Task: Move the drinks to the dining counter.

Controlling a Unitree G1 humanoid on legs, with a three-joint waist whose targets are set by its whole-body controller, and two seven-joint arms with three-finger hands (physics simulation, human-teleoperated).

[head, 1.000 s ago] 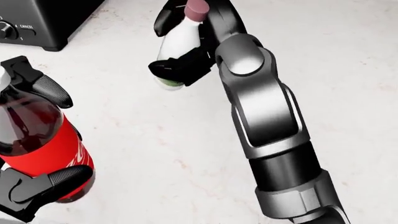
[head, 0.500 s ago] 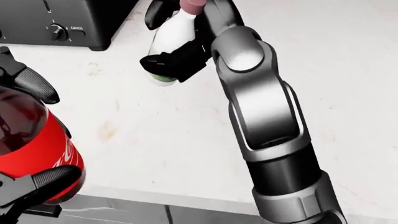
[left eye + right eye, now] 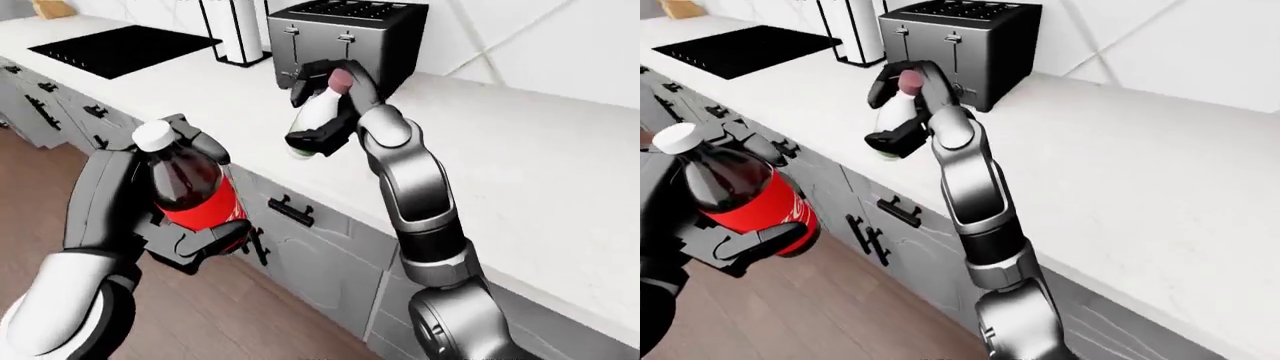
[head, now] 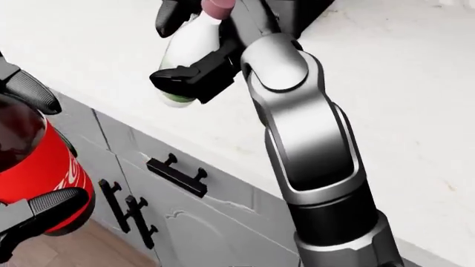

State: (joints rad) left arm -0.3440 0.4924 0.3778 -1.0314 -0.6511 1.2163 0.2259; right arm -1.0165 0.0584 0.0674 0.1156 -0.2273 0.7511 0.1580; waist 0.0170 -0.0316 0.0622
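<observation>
A glossy dark cola bottle with a red label and white cap (image 3: 190, 186) is gripped at lower left by the closed left hand (image 3: 165, 214). A smooth white bottle with a pink cap (image 3: 318, 114) is clasped at upper centre by the right hand (image 3: 325, 105), over the speckled white stone counter (image 3: 520, 157), before a boxy black toaster (image 3: 345, 37).

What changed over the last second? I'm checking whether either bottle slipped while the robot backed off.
The camera moved: the counter slid up and right in the head view, its edge and the grey cabinet drawers coming into sight, so the robot has drawn away. Both grips stayed as they were: left hand round the cola bottle, right hand round the white bottle.
</observation>
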